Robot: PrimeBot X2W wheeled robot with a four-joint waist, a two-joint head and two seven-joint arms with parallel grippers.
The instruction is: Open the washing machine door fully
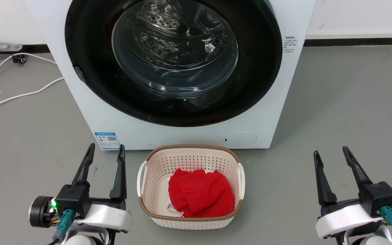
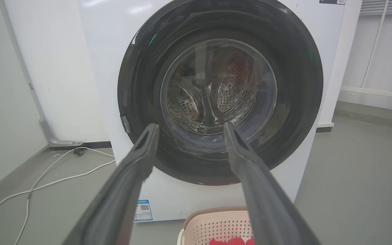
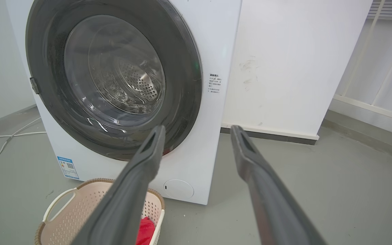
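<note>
Now the left gripper (image 1: 107, 147) and right gripper (image 1: 330, 151) are open and empty. The right one should close, go to the right edge of the washing machine door (image 1: 175, 61) ahead and pull slowly.

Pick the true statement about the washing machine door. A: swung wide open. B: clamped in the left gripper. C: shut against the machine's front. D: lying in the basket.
C: the washing machine door sits flush in the front of the washing machine, while the left gripper and right gripper hang open, apart from it.
</note>
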